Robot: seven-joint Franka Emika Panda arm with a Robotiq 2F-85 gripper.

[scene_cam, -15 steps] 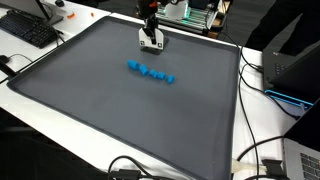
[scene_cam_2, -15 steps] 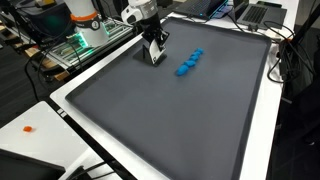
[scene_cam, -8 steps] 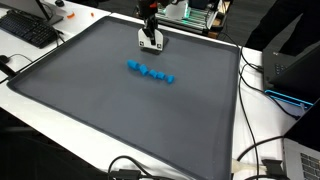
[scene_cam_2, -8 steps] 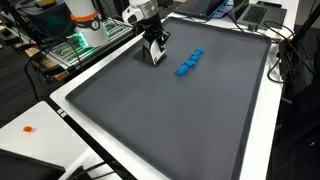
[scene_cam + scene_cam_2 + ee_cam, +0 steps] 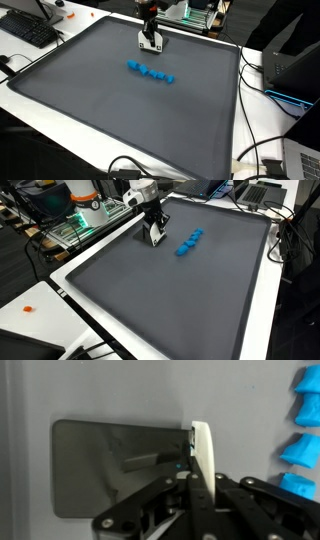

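Right here in the wrist view my gripper (image 5: pixel 196 488) is pinching a thin white piece (image 5: pixel 202 452) edge-on, fingers drawn together on it, and the piece is standing upright over the grey mat (image 5: pixel 60 390), with a darker rectangular patch lying just beside it. Off to one side the blue blocks (image 5: pixel 300 430) are sitting in a short row, apart from me; in both exterior views they are lying nearer the mat's middle while I am hanging close to one edge. Past the mat's corner, a black keyboard (image 5: pixel 30 30) is lying on the desk.
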